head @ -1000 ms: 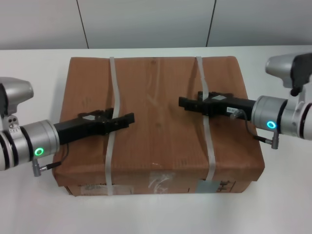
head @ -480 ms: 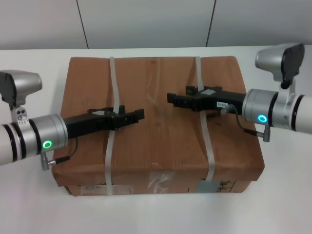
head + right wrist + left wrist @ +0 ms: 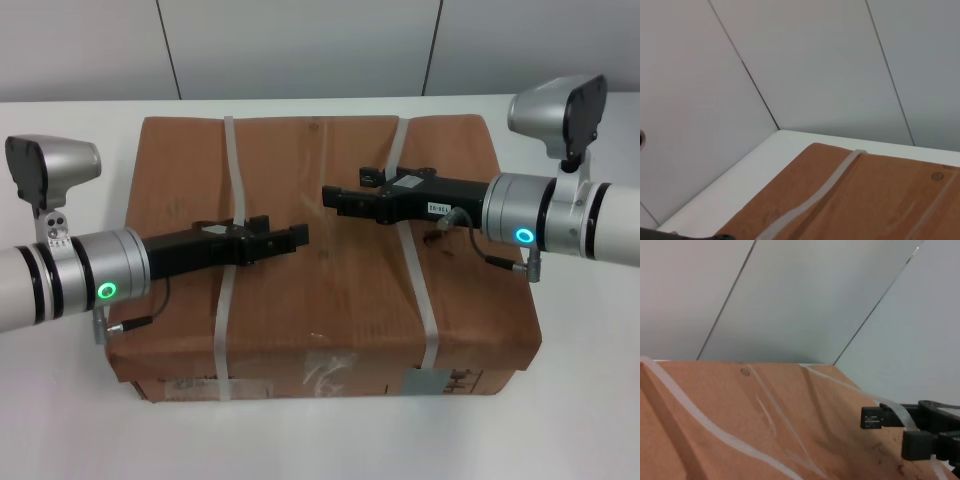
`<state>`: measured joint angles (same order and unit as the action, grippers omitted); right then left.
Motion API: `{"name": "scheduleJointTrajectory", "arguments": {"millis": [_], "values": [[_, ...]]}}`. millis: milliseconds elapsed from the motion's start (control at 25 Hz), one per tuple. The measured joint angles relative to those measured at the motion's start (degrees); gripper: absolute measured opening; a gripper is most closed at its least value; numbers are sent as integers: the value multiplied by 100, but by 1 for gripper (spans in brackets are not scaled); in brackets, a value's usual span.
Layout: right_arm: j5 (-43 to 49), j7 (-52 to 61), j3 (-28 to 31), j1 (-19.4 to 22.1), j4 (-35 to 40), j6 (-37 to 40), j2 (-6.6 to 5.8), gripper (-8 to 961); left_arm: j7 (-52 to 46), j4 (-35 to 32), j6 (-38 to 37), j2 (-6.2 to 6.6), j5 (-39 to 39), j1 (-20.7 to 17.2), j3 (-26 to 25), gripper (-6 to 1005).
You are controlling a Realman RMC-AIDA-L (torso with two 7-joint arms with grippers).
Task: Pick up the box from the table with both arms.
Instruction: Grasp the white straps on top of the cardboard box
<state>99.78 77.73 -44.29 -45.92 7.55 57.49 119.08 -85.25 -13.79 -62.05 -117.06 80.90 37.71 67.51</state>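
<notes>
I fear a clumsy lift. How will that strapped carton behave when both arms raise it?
The box looks bulky, so probably awkward rather than tippy. Its creased top suggests the cardboard may flex. The left gripper and right gripper sit over its top, not its sides.

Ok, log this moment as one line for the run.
left gripper: over box top, across left strap | right gripper: over box top, across right strap | box: on table, not lifted

Head camera looks down over box (image 3: 320,250); wrist cameras skim its top toward wall (image 3: 800,295).
</notes>
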Motion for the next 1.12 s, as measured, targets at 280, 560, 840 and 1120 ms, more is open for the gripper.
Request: {"name": "scheduleJointTrajectory", "arguments": {"millis": [280,560,840,1120], "values": [[-107,-293,40,-16,-118,-40,0,815,-9,-4,0,0,-15,1,-6,782],[-330,-786,37,-20,-251,-188,0,766,5,-14,15,0,-21,14,-34,640],[-483,-1044,34,40,-279,-175,1,685,56,-24,7,0,-22,1,-6,566],[-536,-1114,35,65,-281,-161,0,603,84,-27,8,-3,8,-7,-1,366]]}}
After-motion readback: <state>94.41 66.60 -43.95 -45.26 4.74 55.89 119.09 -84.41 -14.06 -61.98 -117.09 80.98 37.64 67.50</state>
